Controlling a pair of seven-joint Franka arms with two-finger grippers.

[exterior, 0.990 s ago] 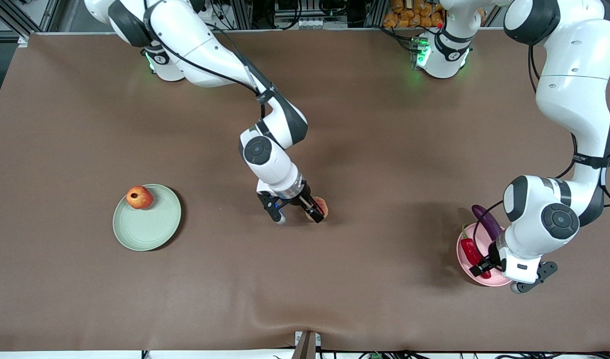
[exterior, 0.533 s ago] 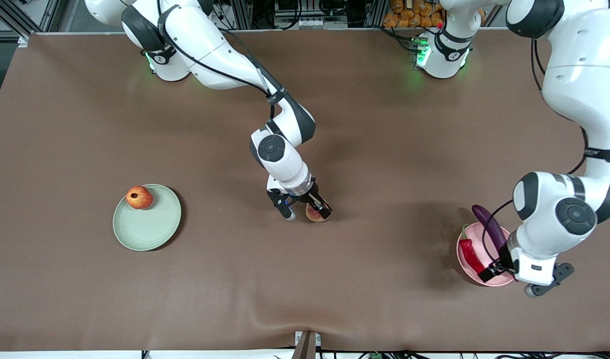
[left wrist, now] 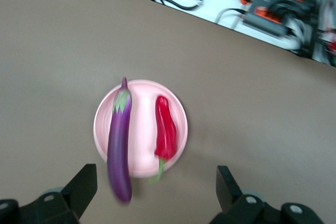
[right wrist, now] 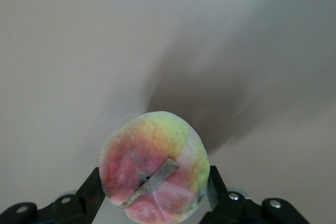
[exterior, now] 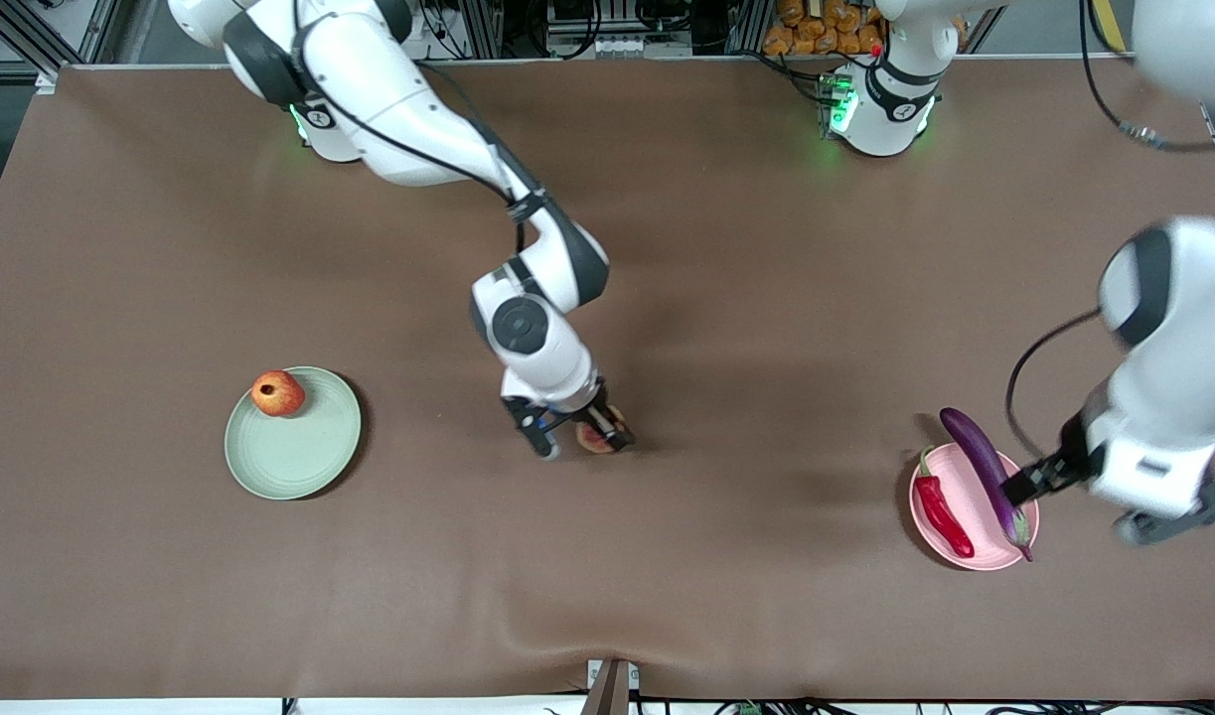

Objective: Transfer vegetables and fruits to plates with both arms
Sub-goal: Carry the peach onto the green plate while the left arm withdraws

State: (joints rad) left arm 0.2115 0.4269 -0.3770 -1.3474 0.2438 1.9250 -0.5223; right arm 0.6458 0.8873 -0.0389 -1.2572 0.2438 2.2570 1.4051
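Peach (right wrist: 153,167) is pinched by the right tool (exterior: 579,434) above the counter (exterior: 766,298); the left tool (left wrist: 152,190) is spread above the pink plate (left wrist: 140,161).

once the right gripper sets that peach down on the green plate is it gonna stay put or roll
It may roll a little: the peach looks nearly round, and the green plate is shallow with a low rim. The red-yellow fruit already sits on that plate without rolling off, which is encouraging. In the right gripper the peach looks firm, so a gentle, low release probably keeps it there.
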